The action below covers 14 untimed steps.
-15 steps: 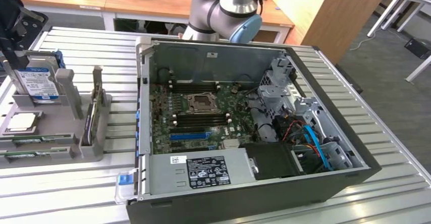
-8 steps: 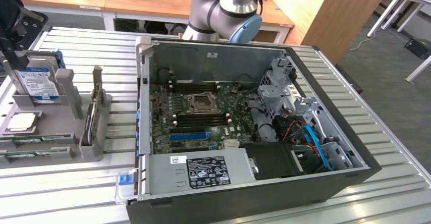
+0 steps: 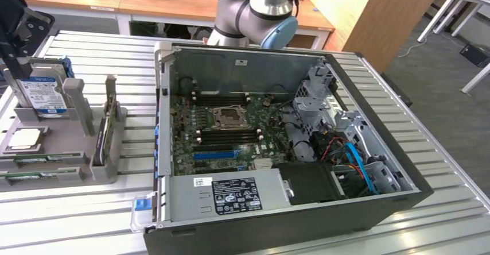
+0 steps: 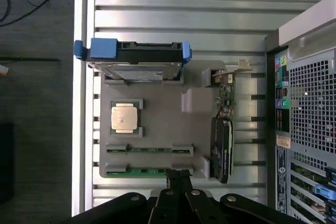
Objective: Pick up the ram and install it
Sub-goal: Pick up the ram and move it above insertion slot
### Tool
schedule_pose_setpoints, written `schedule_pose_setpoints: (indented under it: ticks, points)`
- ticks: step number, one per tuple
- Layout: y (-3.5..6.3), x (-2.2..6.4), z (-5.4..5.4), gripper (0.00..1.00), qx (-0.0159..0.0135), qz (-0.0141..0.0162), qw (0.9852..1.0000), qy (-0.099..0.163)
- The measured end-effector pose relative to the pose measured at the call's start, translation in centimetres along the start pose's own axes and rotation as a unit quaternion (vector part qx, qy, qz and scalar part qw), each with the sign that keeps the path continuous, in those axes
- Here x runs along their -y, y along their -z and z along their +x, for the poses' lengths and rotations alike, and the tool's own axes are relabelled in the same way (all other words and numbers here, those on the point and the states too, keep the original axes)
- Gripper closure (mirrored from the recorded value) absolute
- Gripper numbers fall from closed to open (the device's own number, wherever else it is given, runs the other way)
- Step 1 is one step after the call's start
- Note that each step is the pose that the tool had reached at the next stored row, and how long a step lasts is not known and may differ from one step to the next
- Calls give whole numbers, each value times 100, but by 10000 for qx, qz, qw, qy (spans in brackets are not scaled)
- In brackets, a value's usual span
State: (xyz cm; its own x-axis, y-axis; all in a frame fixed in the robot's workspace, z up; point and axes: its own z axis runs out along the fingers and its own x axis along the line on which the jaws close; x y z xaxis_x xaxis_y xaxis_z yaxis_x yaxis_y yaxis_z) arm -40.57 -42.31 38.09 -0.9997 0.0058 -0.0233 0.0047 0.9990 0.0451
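The claw (image 4: 178, 178) is hovering over the near edge of the grey holder (image 4: 157, 124), its fingers pressed together and empty. The ram (image 4: 149, 171) is standing on edge in the holder directly below the claw tips, its ends sitting in grey brackets. Whether the tips are touching it cannot be told. A second stick (image 4: 149, 149) is standing parallel just beyond it, one slot farther from the claw. Farther out again a CPU (image 4: 125, 117) is sitting face up in its recess. Farthest from the claw, a drive (image 4: 134, 59) in a blue caddy is standing on edge at the holder's far end. Off to one side of the claw a card (image 4: 221, 148) is standing upright in the holder's side slot. The holder is resting on the slatted metal table (image 4: 184, 14). Well apart from the claw, past the card, the case (image 4: 310, 103) is lying on its side on the same table. In the exterior view it is lying open, showing the board (image 3: 222, 123), with the arm (image 3: 256, 5) rising behind it.
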Motion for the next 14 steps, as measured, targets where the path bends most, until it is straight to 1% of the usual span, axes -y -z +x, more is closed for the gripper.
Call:
schedule_pose_setpoints:
  ticks: [4, 7, 11, 14]
  points:
    - [0, 0, 0, 90, -13, -7, 9996, 284]
    - [0, 0, 0, 90, -22, -12, 9987, 499]
    - [0, 0, 0, 90, -35, -18, 9969, 782]
    - [0, 0, 0, 90, -46, -24, 9948, 1021]
